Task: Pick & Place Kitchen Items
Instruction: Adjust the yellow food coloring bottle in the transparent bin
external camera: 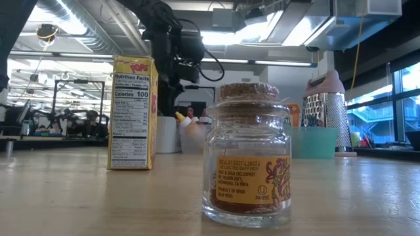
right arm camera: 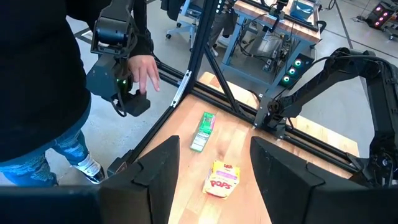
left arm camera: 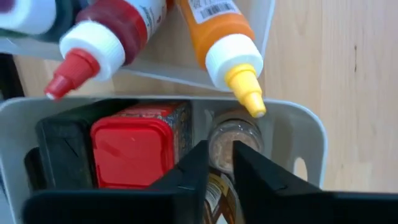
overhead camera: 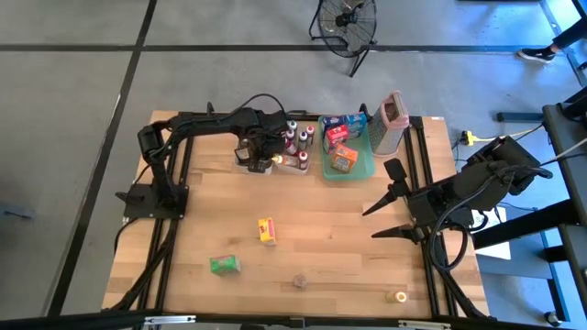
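Hovering the left tool (left arm camera: 217, 168) over the white tub (left arm camera: 298, 134) at the far counter, fingers barely apart above a small jar (left arm camera: 233, 140), probably dropping it in. Parking the right tool (overhead camera: 393, 218) open on the right, holding nothing.

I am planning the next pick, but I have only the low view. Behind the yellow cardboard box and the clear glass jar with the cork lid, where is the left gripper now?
Observer: The left gripper hangs over a white plastic tub at the table's far edge. Its fingers are a little apart above a small glass jar that stands inside the tub.
Operator: And the right gripper?
Observer: The right gripper waits open and empty over the table's right side.
Operator: Does any item lie outside my view?
Observer: Yes. A small green box lies flat on the wooden table, on the left arm's side of your cork-lidded jar.
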Robot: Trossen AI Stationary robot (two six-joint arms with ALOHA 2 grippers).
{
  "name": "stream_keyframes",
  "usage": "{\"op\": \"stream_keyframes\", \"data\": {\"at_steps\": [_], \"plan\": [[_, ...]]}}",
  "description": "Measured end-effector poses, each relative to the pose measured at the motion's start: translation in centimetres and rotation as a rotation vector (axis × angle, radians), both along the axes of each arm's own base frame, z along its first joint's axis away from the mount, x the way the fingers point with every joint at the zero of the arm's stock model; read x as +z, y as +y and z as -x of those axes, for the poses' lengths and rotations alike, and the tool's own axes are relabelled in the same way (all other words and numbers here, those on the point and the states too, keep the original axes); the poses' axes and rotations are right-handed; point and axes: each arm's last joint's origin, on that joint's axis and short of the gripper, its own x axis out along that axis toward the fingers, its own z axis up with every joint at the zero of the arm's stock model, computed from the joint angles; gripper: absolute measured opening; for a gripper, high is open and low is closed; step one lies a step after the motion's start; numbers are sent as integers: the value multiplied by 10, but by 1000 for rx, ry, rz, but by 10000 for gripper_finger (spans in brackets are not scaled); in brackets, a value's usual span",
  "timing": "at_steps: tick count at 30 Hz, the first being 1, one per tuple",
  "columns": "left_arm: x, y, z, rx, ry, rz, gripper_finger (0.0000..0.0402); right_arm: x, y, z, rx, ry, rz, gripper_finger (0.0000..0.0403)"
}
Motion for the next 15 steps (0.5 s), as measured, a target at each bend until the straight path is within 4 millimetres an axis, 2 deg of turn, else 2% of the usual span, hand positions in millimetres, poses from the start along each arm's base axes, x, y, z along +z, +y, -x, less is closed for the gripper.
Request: {"op": "stream_keyframes", "data": {"at_steps": [8, 15], "plan": [[4, -4, 4, -25, 1, 56, 164, 0, 0, 0, 0, 0, 0, 199], [15, -5, 6, -76, -58, 37, 197, -1, 0, 0, -1, 6, 6, 199]]}}
